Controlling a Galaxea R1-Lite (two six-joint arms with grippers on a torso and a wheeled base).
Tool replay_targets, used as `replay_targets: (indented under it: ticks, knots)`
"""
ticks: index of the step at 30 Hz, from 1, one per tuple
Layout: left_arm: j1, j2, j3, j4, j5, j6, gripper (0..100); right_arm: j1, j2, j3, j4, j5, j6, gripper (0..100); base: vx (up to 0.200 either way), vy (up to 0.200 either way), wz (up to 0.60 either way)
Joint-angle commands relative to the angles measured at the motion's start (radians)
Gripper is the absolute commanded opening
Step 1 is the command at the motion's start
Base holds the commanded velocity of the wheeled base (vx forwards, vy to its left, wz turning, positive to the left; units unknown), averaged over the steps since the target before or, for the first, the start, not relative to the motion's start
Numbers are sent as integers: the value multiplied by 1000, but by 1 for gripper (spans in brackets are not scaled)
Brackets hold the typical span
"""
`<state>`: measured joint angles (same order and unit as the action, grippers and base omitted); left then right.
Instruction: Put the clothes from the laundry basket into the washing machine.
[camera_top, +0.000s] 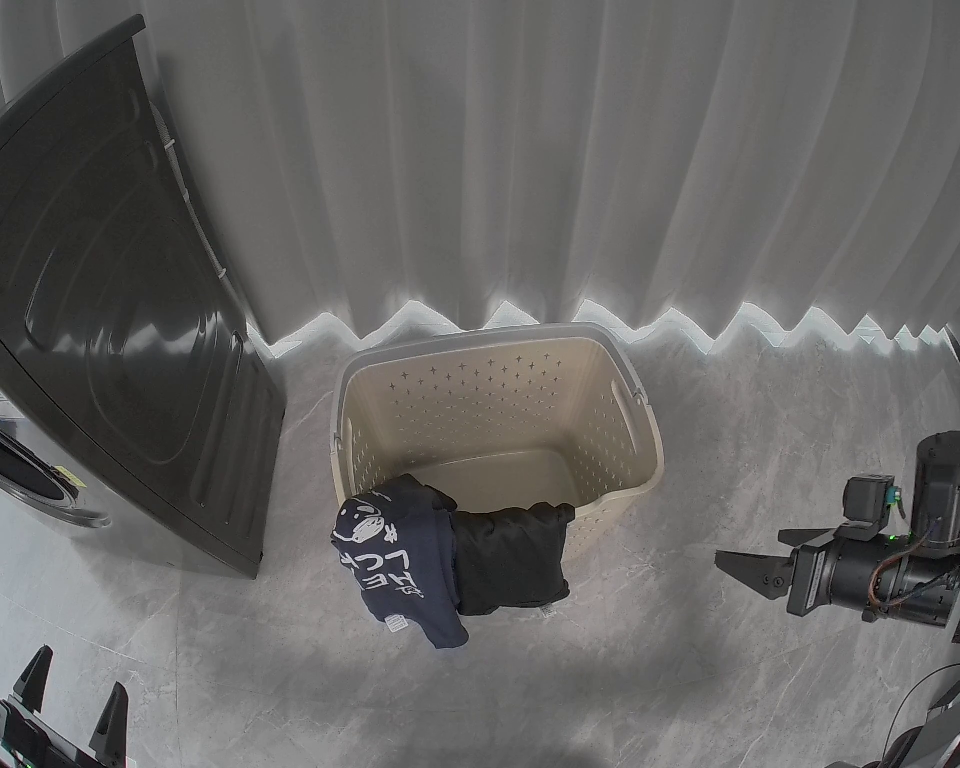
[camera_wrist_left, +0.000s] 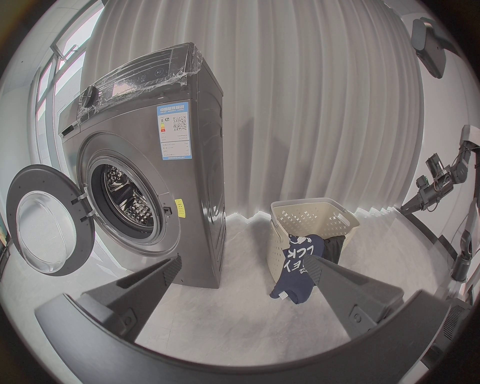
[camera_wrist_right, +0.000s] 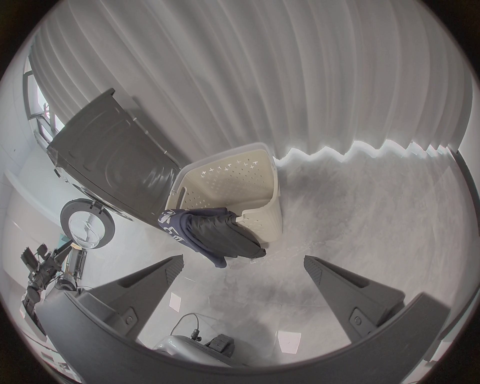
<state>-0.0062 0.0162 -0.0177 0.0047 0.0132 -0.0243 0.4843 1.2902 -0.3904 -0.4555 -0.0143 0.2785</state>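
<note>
A beige perforated laundry basket (camera_top: 500, 420) stands on the floor in the middle. A navy printed shirt (camera_top: 400, 560) and a black garment (camera_top: 510, 570) hang over its near rim; its bottom is bare. The dark grey washing machine (camera_wrist_left: 200, 150) stands left of the basket, its round door (camera_wrist_left: 47, 220) swung open and the drum (camera_wrist_left: 125, 200) showing. My left gripper (camera_wrist_left: 242, 262) is open and holds nothing, low at the near left (camera_top: 78, 675). My right gripper (camera_top: 765, 560) is open too, right of the basket and apart from it, pointing toward it (camera_wrist_right: 243, 262).
A white pleated curtain (camera_top: 560, 150) runs along the back behind basket and washer. The floor (camera_top: 650, 660) is pale grey marble, with free room in front of the basket and to its right. The washer's side panel (camera_top: 120, 300) stands close beside the basket's left wall.
</note>
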Motion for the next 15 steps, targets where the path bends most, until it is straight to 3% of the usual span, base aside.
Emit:
replay_targets:
  ticks: [1,10,15]
  knots:
    - [0,-16,18,0,1,0,100,0,92,-16,-5,-1,2,100,0,0,0]
    - [0,-16,18,0,1,-2,100,11,302,30,-227,-39,4,100,0,0,0]
    - [0,-16,18,0,1,-3,100,45,411,39,-345,-93,10,100,0,0,0]
